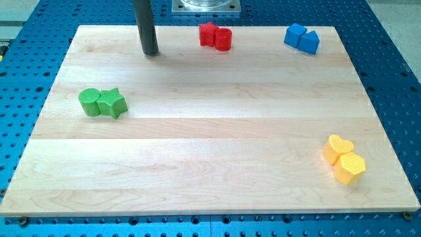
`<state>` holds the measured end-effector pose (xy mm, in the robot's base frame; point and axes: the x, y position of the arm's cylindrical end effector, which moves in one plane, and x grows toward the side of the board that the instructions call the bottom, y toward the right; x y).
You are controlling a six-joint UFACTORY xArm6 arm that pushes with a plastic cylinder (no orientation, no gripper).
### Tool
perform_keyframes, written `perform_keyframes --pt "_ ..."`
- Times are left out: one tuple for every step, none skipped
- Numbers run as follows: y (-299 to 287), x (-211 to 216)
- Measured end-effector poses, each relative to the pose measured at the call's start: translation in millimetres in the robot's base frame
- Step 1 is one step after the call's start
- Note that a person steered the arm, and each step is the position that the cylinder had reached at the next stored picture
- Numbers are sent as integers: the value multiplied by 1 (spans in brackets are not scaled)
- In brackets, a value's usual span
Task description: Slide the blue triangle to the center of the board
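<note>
The blue triangle point(310, 42) lies near the board's top right corner, touching a blue cube point(295, 34) on its left. My tip point(151, 52) rests on the board near the top edge, left of centre. It is far to the left of the blue pair, with the red blocks between them.
A red star point(208, 34) and a red cylinder point(223, 39) touch at the top middle. A green cylinder point(90, 102) and a green star point(112, 103) touch at the left. A yellow heart point(338, 149) and a yellow hexagon point(350, 167) sit at the bottom right. The wooden board point(210, 151) lies on a blue perforated table.
</note>
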<state>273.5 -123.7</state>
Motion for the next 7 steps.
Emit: perform_keyframes --pt "0 0" --pt "0 -1" --pt "0 -1" --pt "0 -1" --pt "0 -3" --pt "0 -11" --pt "-3 -11"
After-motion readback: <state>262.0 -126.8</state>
